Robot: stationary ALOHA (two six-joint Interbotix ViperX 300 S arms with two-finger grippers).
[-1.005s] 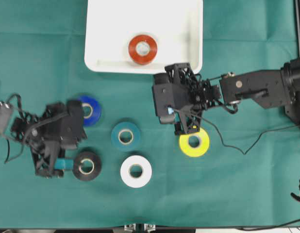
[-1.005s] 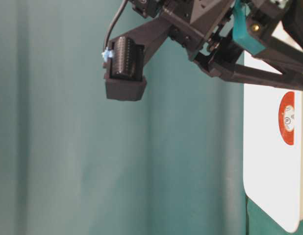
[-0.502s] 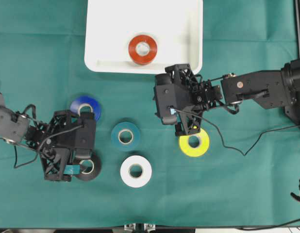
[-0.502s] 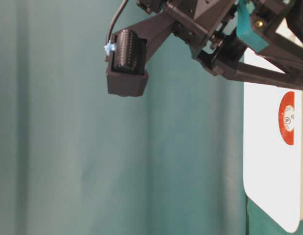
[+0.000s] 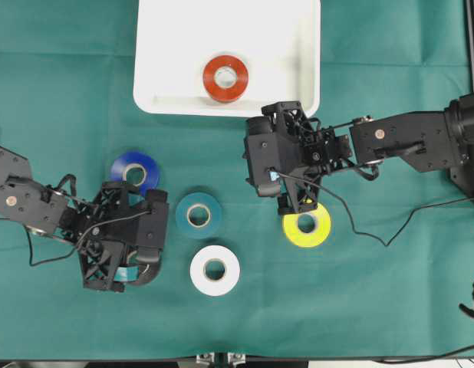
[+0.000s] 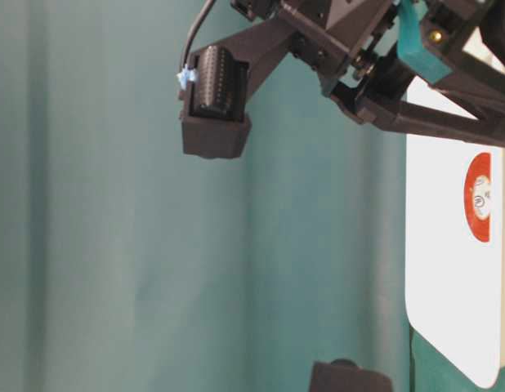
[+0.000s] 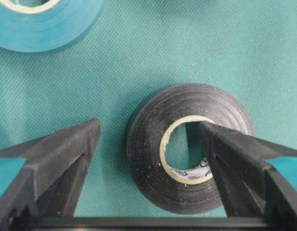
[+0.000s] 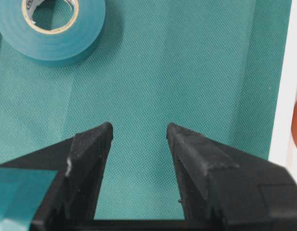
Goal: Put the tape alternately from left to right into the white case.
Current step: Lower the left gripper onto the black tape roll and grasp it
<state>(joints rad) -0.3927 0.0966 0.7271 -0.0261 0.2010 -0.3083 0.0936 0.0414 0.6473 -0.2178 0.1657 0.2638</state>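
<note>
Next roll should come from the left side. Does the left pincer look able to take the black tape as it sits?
Probably yes: the left pincer is open, one finger in the black tape's core, the other outside its wall.

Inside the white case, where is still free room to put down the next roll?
The case holds only the red roll, near its front rim. Bare floor lies left of that roll, right of it, and behind it toward the far rim. The right tool hangs just outside the front right corner, so that approach is tighter.

Two black, angular robot arms (image 5: 406,142) with open-frame wrists, thin black cables, teal pads on wedge-shaped black fingers (image 7: 57,159).
</note>
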